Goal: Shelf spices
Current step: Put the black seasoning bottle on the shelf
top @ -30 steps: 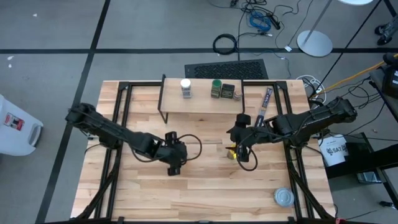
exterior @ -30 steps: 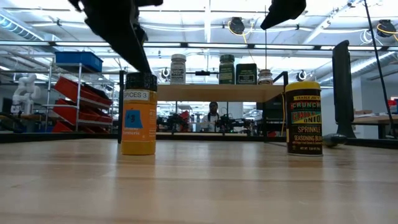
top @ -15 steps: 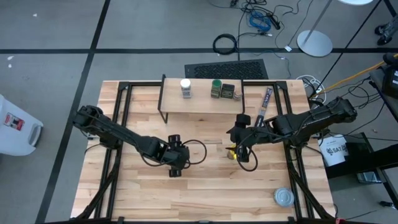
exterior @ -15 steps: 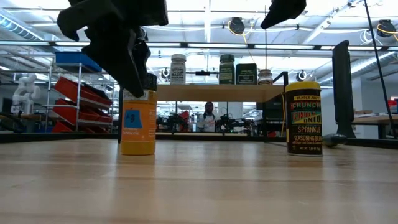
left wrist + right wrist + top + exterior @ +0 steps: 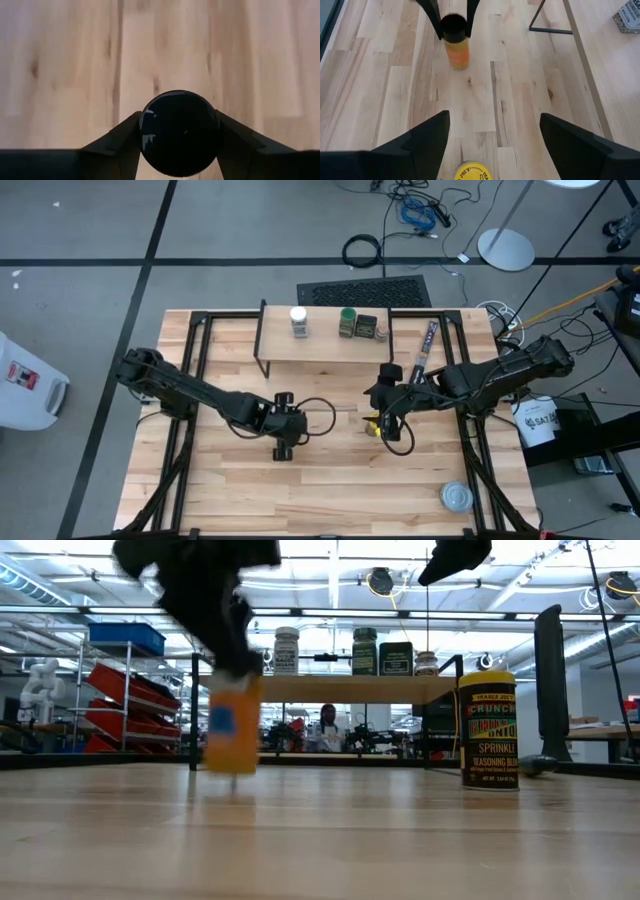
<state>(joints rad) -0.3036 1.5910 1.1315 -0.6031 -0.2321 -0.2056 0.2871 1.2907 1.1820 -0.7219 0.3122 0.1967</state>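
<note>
Left gripper (image 5: 281,442) has its fingers clamped on the black lid of the orange plastic spice jar (image 5: 231,726) mid-table, probably bound for the plank-topped wire-leg shelf (image 5: 330,346) at the far edge; right gripper (image 5: 392,428) hangs wide open over the yellow-lidded jar (image 5: 488,730), likely next up.

Right tool (image 5: 492,145) spread above yellow-lidded jar (image 5: 472,171); left tool (image 5: 453,17) clasps orange jar (image 5: 456,50).

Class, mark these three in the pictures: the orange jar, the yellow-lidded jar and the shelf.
orange jar (image 5: 456,52): right wrist view, on its orange body.
yellow-lidded jar (image 5: 489,735): low view, on its label.
shelf (image 5: 330,346): high view, on the bare plank top.
</note>
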